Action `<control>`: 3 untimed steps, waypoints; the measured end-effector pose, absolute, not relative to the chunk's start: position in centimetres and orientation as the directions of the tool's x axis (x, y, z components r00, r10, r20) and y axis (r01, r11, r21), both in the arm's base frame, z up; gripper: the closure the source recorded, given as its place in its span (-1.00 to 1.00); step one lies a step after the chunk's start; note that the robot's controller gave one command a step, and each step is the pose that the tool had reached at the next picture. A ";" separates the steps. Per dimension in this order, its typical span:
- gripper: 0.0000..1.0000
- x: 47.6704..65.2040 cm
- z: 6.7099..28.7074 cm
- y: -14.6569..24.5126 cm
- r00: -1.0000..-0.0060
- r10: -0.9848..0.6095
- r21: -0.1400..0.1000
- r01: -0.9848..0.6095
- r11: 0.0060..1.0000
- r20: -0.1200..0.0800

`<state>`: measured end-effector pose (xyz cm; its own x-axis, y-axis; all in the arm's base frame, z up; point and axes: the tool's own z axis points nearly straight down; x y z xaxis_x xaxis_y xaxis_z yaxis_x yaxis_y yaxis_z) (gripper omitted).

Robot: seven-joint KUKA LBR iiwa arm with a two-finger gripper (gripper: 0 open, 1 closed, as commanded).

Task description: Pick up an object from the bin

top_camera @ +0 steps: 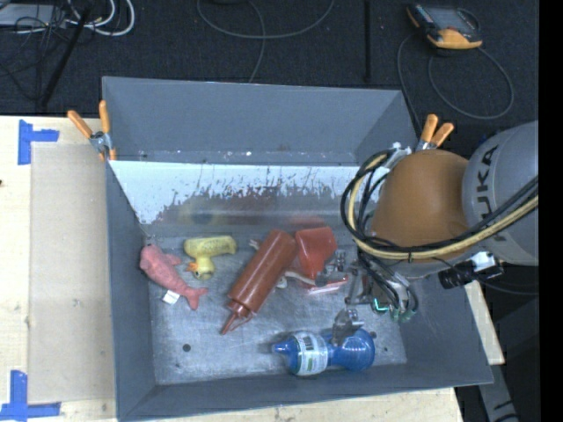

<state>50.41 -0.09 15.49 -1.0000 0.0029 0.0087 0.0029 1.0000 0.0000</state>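
Note:
My gripper [349, 320] hangs low at the bin's front right, right above the blue end of a blue bottle [324, 352] that lies on its side along the front wall, with a pale label round its middle. Whether the gripper touches the bottle I cannot tell. Just left of the gripper, a red cup-like piece [314, 248] lies tipped over. A brown-red squeeze bottle [258, 278] lies aslant beside it, its nozzle pointing front left.
A yellow toy [208, 251] and a pink fish-shaped toy [168, 276] lie at the left of the bin floor. The arm with its orange dome and looped cables covers the bin's right side.

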 end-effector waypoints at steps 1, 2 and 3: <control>-1.00 50.6 15.8 -0.1 -1.000 0.003 0.000 0.003 1.000 0.002; -1.00 48.3 13.5 -1.6 -0.976 -0.216 0.001 -0.216 0.976 0.000; -1.00 47.0 11.7 -2.6 -0.967 -0.255 0.001 -0.255 0.967 0.004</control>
